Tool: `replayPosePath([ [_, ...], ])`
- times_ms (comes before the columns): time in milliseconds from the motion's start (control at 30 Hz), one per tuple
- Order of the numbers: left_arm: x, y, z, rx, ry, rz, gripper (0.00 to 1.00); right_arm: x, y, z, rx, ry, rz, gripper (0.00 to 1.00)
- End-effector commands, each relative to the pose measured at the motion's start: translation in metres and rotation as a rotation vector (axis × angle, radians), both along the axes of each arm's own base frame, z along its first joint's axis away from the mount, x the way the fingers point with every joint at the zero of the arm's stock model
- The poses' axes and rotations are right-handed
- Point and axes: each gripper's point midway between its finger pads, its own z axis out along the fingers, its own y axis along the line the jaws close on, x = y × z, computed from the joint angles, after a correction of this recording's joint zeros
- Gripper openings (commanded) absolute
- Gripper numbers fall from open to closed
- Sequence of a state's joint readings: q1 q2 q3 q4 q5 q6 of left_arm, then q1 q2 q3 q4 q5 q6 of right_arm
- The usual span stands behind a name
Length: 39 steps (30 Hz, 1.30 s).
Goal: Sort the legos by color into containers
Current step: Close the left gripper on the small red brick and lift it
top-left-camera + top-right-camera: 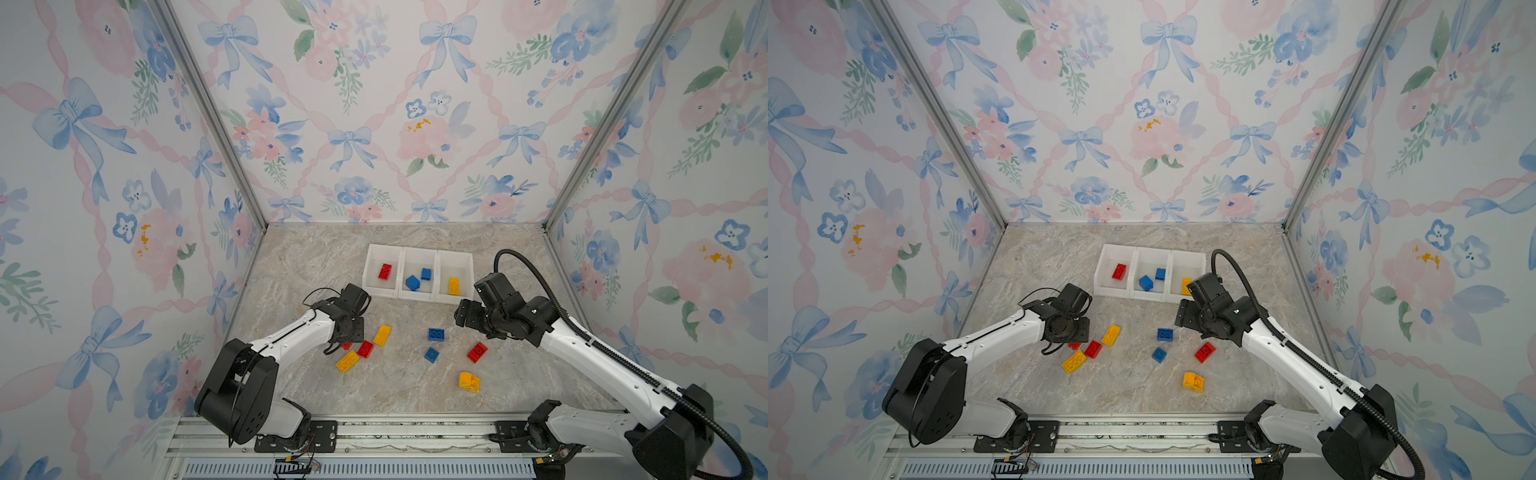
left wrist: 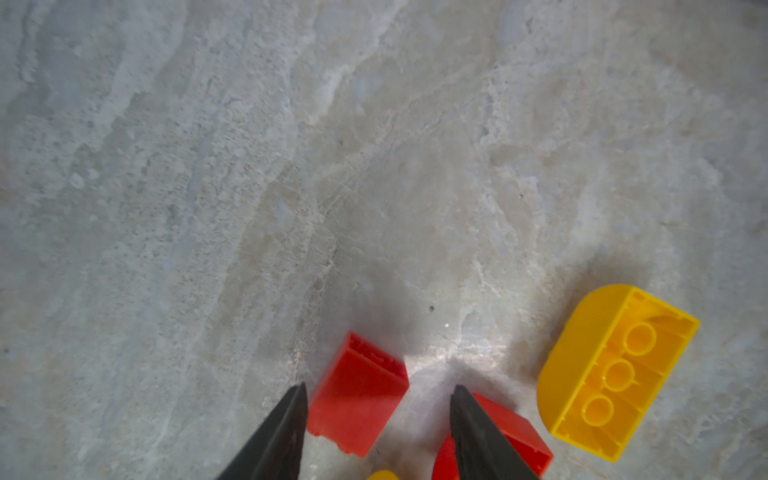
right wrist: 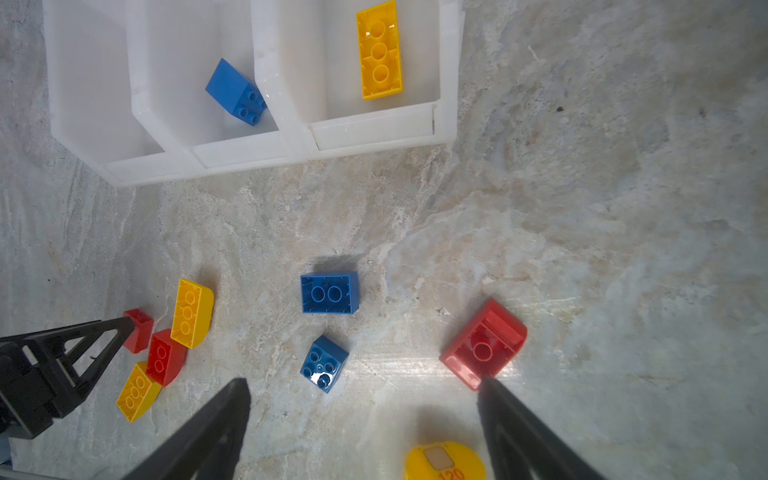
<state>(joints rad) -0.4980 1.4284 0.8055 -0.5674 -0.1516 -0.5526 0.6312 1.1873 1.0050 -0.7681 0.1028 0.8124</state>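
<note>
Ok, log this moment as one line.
left gripper: open around small red brick | right gripper: open, empty | bins: one colour each | table: eight loose bricks

Top views: high above front rail (image 1: 415, 432), tilted down toward back wall (image 1: 374, 124), sharing whole table (image 1: 316, 266). Left wrist: close, facing down. Right wrist: higher, wider. Sharing small red lego (image 2: 357, 395).

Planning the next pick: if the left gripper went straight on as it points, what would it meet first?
Probably the small red brick, inside the open left gripper, then the table; depth unclear.
</note>
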Motion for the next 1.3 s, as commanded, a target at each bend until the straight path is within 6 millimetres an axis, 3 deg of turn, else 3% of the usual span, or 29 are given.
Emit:
replayPosePath([
  [0,-0.002,0.003,-0.008,0.043,0.039,-0.017,0.58,-0.002,-0.003,-0.006,-0.021,0.014,-0.015,0.89],
  [367,-0.005,0.000,-0.024,0.057,0.102,-0.047,0.56,0.002,-0.003,-0.005,-0.021,0.011,-0.022,0.89],
  [900,-0.002,-0.005,-0.023,0.042,0.106,-0.061,0.34,0.009,0.000,-0.007,-0.019,0.016,-0.021,0.89],
  [1033,0.006,-0.009,-0.012,0.030,0.069,-0.055,0.30,0.009,-0.002,-0.007,-0.020,0.017,-0.024,0.89],
  [1267,0.044,-0.020,0.040,-0.010,-0.104,-0.024,0.28,0.007,-0.006,-0.007,-0.021,0.019,-0.034,0.90],
])
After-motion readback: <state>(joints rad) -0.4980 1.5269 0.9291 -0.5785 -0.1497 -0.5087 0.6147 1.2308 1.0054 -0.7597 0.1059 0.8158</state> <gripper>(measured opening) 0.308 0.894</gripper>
